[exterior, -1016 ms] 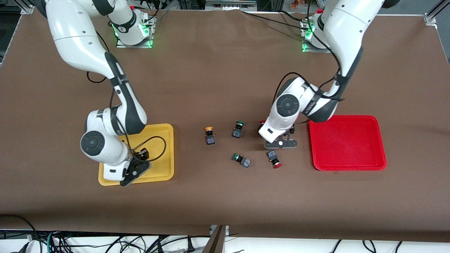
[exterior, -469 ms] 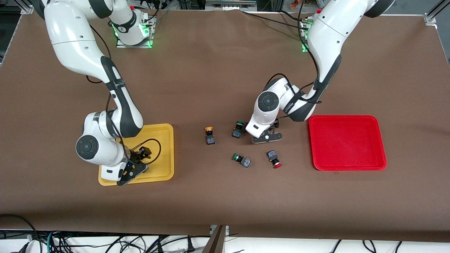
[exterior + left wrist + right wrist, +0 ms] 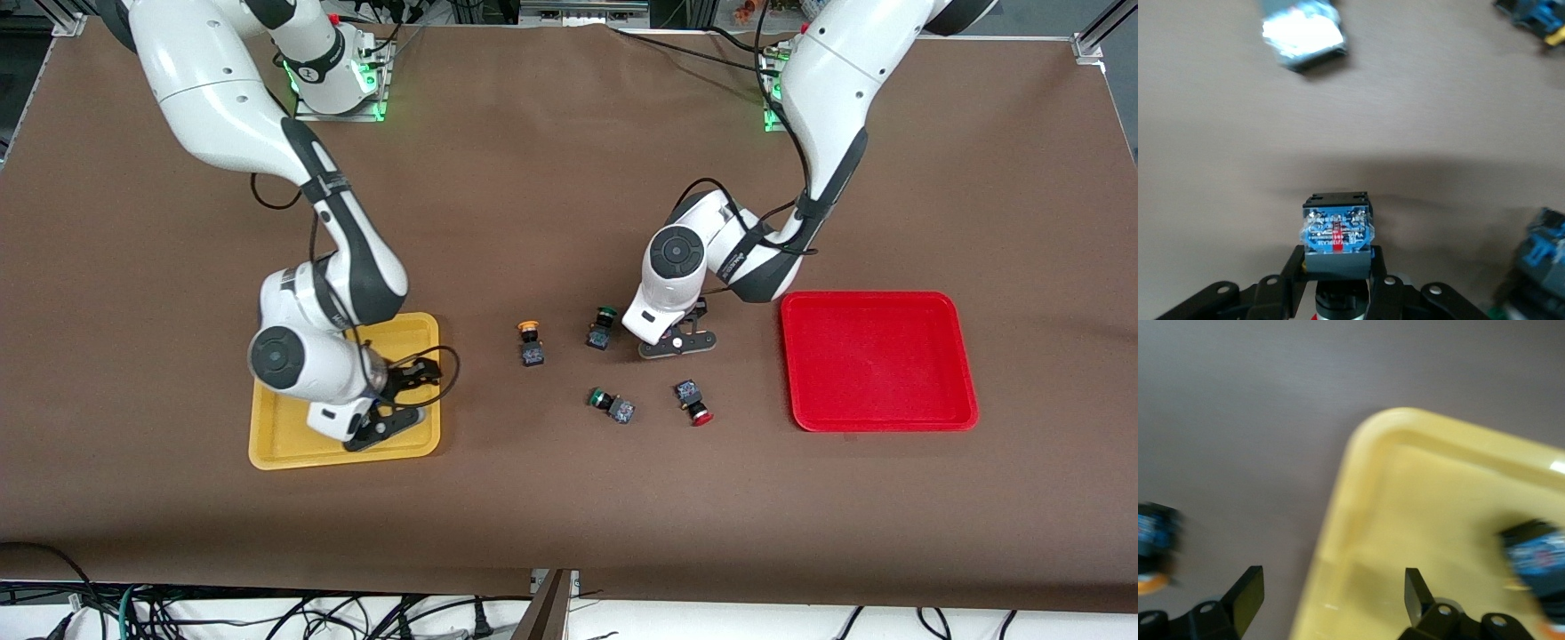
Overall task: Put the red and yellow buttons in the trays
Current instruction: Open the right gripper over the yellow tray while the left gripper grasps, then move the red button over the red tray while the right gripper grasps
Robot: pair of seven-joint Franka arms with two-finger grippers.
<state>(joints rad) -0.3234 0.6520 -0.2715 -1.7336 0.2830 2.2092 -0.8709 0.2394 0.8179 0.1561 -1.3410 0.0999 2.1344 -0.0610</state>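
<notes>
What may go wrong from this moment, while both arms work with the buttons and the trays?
1. The left gripper holds a button by one end only, and the body sticks out past the fingers. It may tilt or slip on the way to the red tray.
2. The right gripper is open over the rim of the yellow tray. If it is low, it may catch the rim and shift the tray.

Both Franka arms wore glossy white shells with dark grey joint bands and round grey hub caps, thin black cables looped along them, green lights glowed at their bases, and the gripper fingers were black.
</notes>
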